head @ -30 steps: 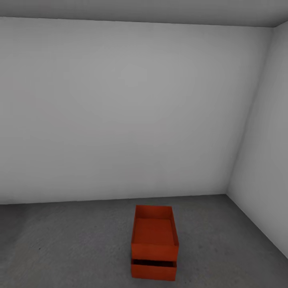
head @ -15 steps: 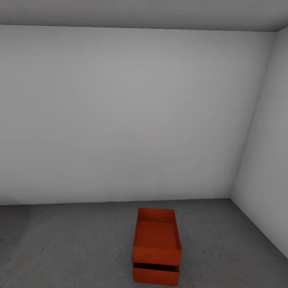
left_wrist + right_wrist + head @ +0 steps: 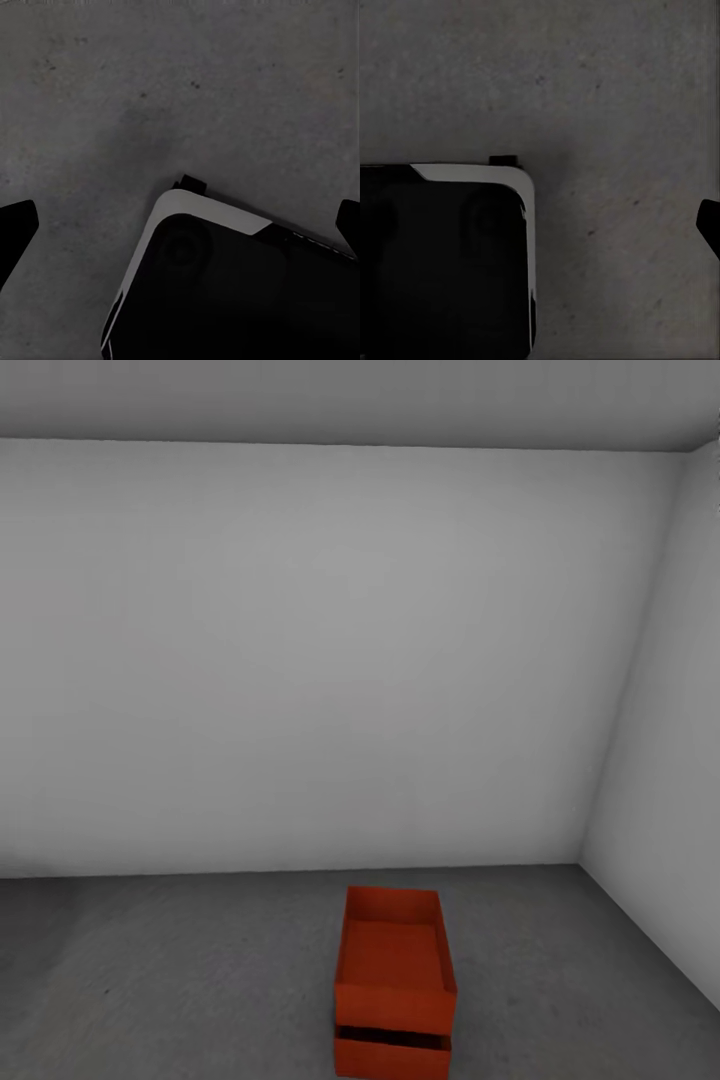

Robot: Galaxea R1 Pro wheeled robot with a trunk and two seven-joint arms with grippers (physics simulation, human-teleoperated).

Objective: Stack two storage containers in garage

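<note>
Two orange-red storage containers stand stacked on the garage's dark grey floor (image 3: 180, 970), near the back wall. The upper container (image 3: 393, 955) is open-topped and empty, and it rests on the lower container (image 3: 390, 1056), whose front wall shows beneath a dark gap. In the left wrist view my left gripper (image 3: 180, 225) hangs open over bare floor, its dark fingertips (image 3: 15, 225) far apart at the frame edges. My right gripper (image 3: 540, 225) also hangs over floor, holding nothing; one fingertip (image 3: 710, 229) shows at the frame edge.
A pale grey back wall (image 3: 300, 660) and a side wall (image 3: 670, 760) meet in a corner to the right of the stack. The black and white corner of my base (image 3: 225, 292) shows under both wrists.
The whole head picture has shifted: the stack and the wall's foot sit lower and more ceiling shows, so the camera has moved. The containers keep their places.
</note>
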